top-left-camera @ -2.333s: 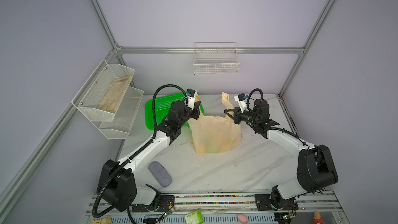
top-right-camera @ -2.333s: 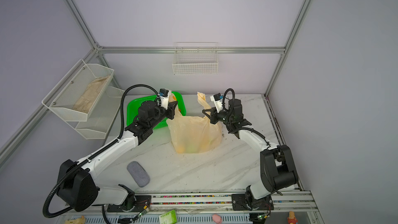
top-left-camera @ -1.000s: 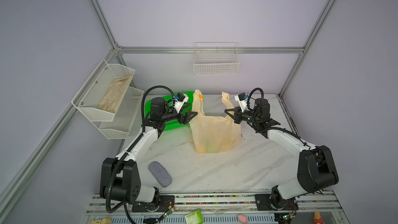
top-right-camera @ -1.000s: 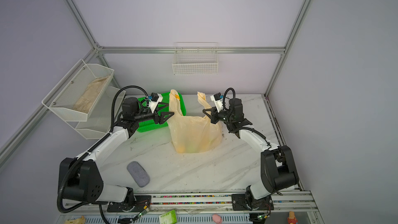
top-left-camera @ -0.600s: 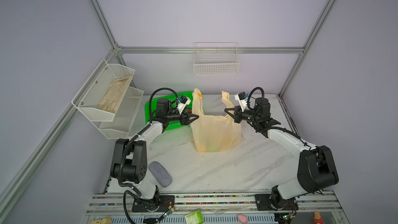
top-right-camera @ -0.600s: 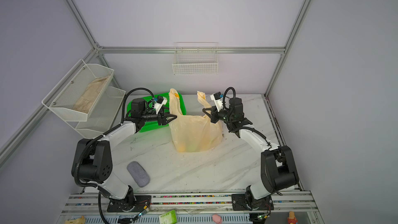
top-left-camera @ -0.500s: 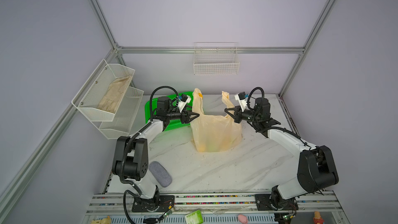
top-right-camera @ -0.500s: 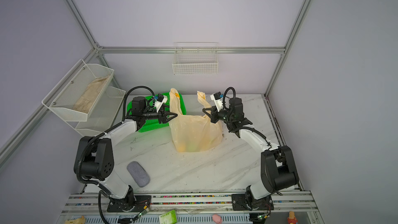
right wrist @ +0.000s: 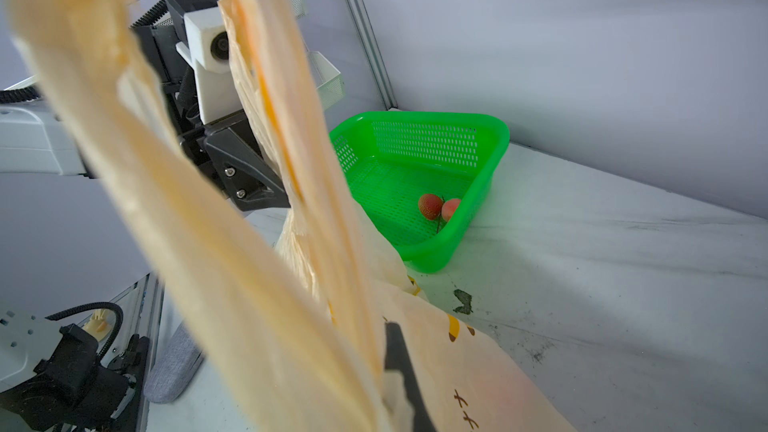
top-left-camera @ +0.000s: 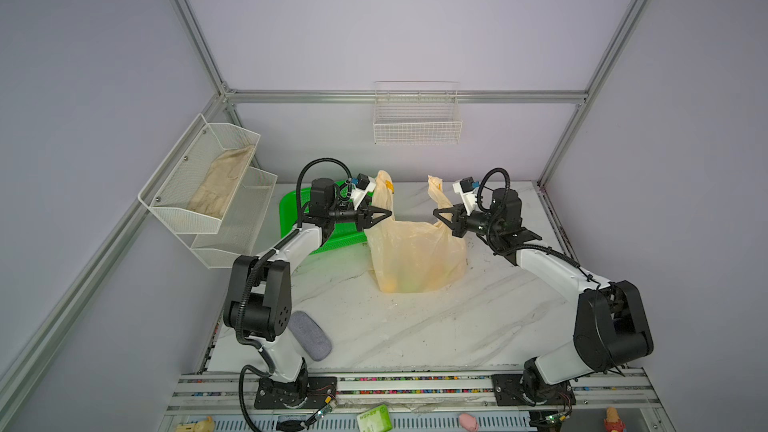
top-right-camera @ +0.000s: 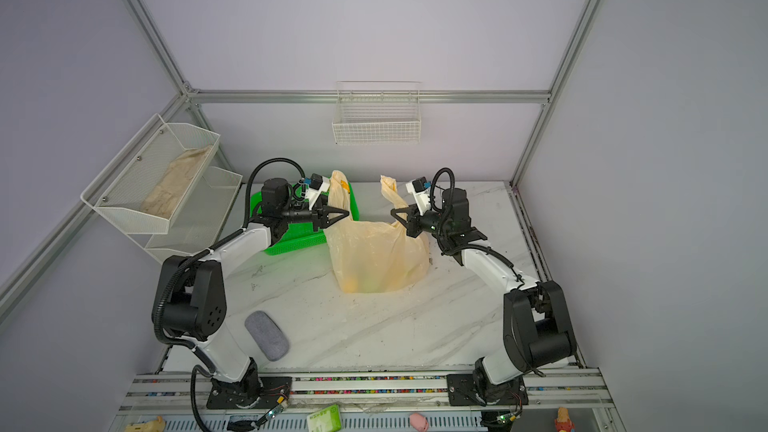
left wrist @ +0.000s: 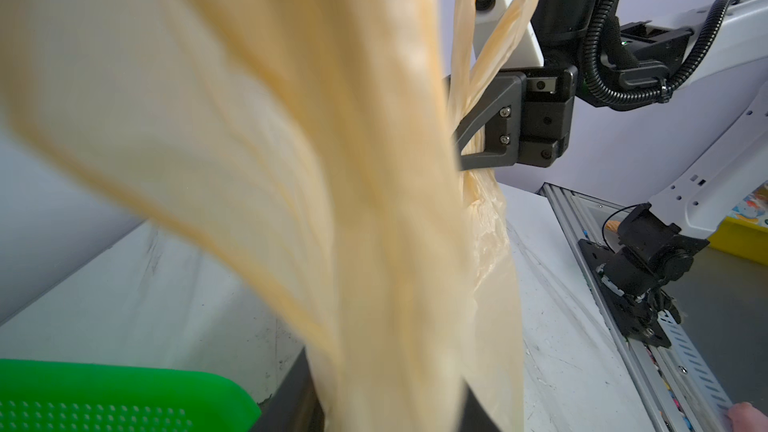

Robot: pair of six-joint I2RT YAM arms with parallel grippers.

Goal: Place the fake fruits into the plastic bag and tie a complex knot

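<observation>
Just beside the bright green perforated plastic basket (right wrist: 424,147), one thin pale orange-cream plastic bag (top-left-camera: 415,251) is standing on the white marbled desk (top-left-camera: 415,326) between two pincers. Two small red fake fruits (right wrist: 430,206) are lying inside the basket. Nearer the basket, the left pincer (top-left-camera: 388,213) is straddling one of the bag's two handles (top-left-camera: 384,191), jaws slightly apart; whether it is clamping, I cannot tell. Farther from the basket, the right pincer (top-left-camera: 438,214) is pinching the other handle (top-left-camera: 435,191), jaws together.

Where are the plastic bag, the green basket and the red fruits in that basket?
plastic bag (top-left-camera: 415,255): in a top view, its bulging side
green basket (right wrist: 424,147): right wrist view, its perforated wall
red fruits (right wrist: 430,206): right wrist view, the darker fruit
</observation>
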